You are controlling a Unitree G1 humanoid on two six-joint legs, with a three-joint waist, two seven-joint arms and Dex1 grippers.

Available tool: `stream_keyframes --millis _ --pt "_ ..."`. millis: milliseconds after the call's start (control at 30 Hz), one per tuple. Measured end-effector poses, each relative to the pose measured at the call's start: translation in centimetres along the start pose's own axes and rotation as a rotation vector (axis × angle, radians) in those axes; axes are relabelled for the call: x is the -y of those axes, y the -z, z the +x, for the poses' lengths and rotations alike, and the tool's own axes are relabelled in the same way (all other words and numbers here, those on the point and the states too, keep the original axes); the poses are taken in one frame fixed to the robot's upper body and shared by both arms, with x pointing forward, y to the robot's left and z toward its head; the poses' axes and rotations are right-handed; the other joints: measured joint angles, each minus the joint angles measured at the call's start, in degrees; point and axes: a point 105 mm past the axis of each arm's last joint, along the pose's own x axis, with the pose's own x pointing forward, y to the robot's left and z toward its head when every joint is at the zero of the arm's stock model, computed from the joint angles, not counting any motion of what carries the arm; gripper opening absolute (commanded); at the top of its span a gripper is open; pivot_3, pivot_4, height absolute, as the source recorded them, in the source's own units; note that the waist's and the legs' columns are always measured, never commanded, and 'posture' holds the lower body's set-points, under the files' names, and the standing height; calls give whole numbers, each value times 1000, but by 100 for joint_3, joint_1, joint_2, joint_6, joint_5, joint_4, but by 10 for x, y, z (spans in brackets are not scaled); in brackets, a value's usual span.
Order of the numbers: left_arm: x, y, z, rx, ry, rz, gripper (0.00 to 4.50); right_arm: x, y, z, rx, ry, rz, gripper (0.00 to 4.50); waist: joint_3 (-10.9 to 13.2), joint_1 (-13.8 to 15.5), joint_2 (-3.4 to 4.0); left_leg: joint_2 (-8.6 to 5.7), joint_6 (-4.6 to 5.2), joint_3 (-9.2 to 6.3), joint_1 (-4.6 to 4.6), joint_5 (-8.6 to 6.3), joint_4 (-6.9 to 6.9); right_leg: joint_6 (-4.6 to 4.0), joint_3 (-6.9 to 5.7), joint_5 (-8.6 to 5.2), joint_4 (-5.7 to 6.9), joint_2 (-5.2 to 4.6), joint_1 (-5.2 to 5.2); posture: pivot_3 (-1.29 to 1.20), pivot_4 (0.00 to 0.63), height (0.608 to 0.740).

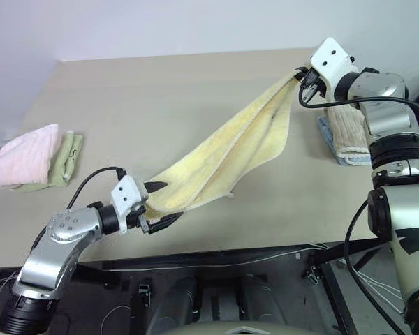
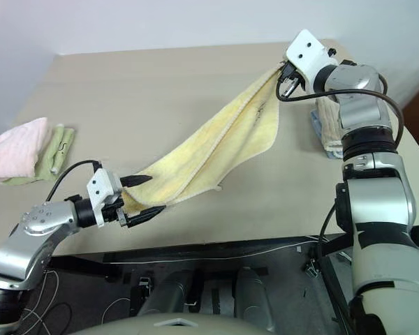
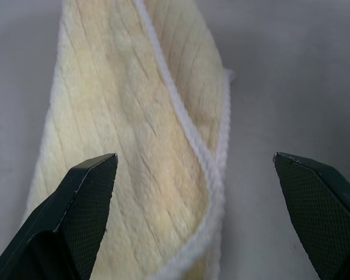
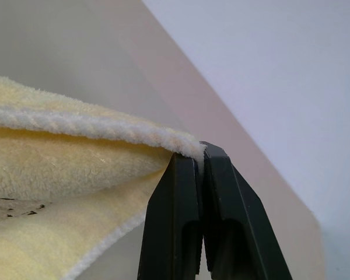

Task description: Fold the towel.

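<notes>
Beige table (image 1: 160,91) against a plain white wall (image 1: 160,24).

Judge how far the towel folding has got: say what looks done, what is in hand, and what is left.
Done: the right gripper is shut on one end of the towel, lifted above the table, so the cloth hangs doubled lengthwise. In hand: the left gripper stands open around the low end, not yet closed. Left: gripping that end, bringing the ends together and laying the towel flat.
</notes>
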Motion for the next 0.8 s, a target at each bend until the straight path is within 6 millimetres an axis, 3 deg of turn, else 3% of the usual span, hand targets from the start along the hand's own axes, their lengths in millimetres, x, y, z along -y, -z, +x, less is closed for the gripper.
stream_keyframes --millis 300,467,800 --pt "-13 5 -1 -11 -51 95 4500 -2 -6 2 10 -4 -56 19 0 5 0 0 0 -1 1 0 0 0 -2 0 0 0 1 0 150 740" --pt "-19 19 -3 -72 -49 156 4500 -4 -4 2 9 -1 -93 19 0 -3 0 0 0 -1 1 0 0 0 -2 0 1 0 0 0 150 740" --pt "-12 24 1 -87 24 201 4500 -5 1 -2 -1 -2 -106 19 1 -3 1 0 1 -1 1 0 0 0 -2 0 3 0 -1 0 150 740"
